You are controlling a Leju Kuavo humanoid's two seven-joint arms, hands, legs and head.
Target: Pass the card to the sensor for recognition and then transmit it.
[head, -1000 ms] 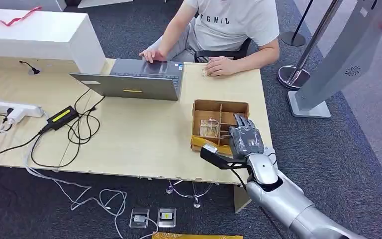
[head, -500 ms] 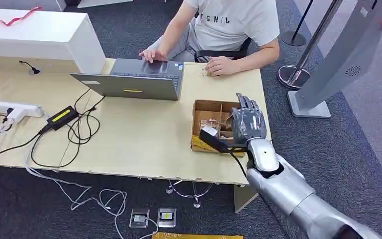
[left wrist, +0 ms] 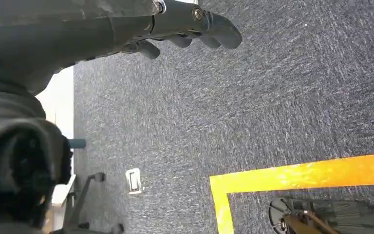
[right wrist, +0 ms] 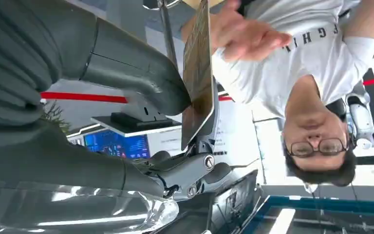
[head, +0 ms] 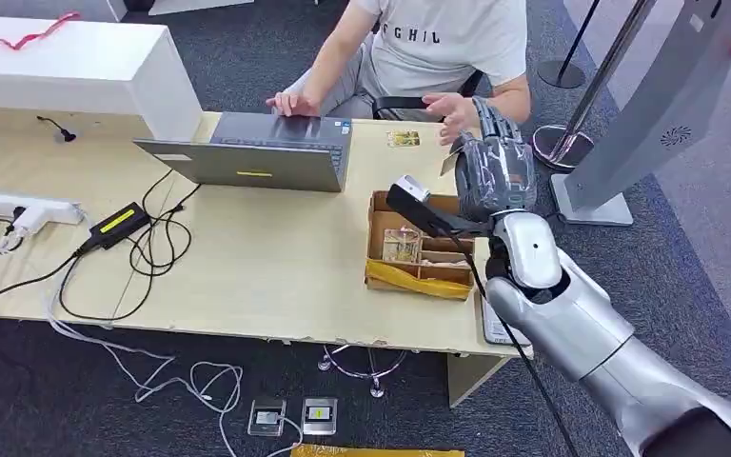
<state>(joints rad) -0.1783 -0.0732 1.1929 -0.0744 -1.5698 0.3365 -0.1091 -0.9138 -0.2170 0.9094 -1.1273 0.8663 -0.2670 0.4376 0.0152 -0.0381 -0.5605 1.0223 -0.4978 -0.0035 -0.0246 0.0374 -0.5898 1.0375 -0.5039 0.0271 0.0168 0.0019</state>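
One card (right wrist: 198, 73) now pinched in right hand (head: 495, 171), lifted clear of the box (head: 421, 246) on the surface; carried toward person's raised hand (head: 452, 112); handover looks imminent; left hand (left wrist: 175, 29) hangs empty, fingers loosely extended.

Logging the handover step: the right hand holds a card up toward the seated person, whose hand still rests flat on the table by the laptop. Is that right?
Not quite. The right hand does hold the card toward the person, but the person's hand is lifted off the table, open and reaching toward the card. The head view and right wrist view both show it.
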